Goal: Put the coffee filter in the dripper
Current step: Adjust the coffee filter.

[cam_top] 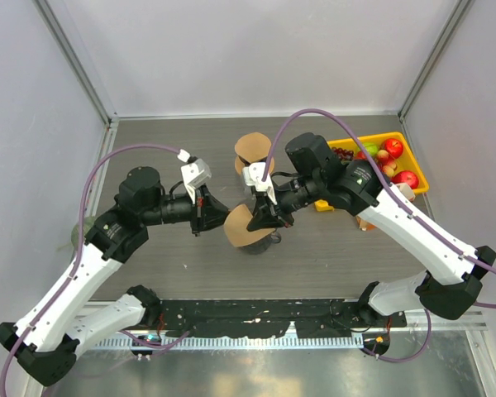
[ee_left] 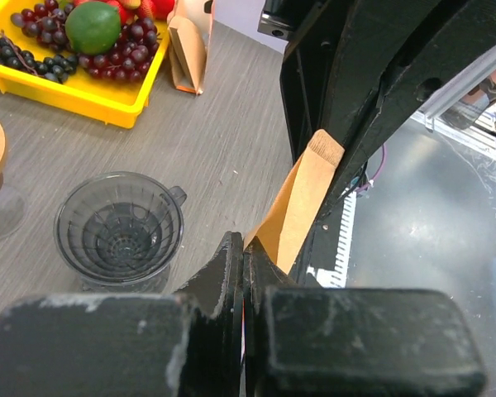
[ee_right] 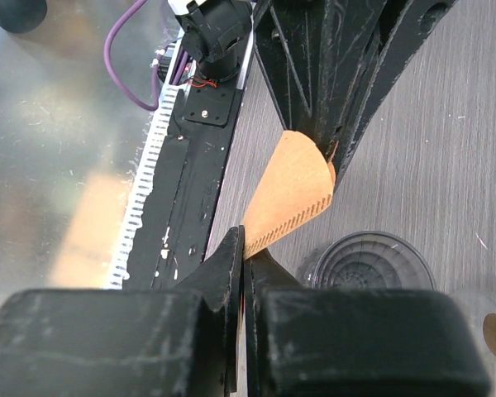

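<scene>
A brown paper coffee filter (cam_top: pixel 238 228) hangs over the table's middle, pinched from both sides. My left gripper (cam_top: pixel 223 217) is shut on one edge of it, and my right gripper (cam_top: pixel 263 217) is shut on the opposite, seamed edge. In the left wrist view the filter (ee_left: pixel 302 203) rises from my shut left gripper (ee_left: pixel 245 248) to the right arm's black fingers (ee_left: pixel 372 91). The right wrist view shows the filter (ee_right: pixel 289 190) spanning from my right gripper (ee_right: pixel 244 244) to the left arm's fingers (ee_right: pixel 331 74). The clear glass dripper (cam_top: pixel 264 241) (ee_left: pixel 120 227) (ee_right: pixel 368 260) stands on the table just below and beside the filter, with nothing inside it.
A yellow tray (cam_top: pixel 415 159) of apples, grapes and a lime (ee_left: pixel 93 26) sits at the back right. A round wooden-topped object (cam_top: pixel 253 149) stands behind the dripper. A brown paper holder (ee_left: pixel 188 50) stands beside the tray. The black rail (cam_top: pixel 256 318) runs along the near edge.
</scene>
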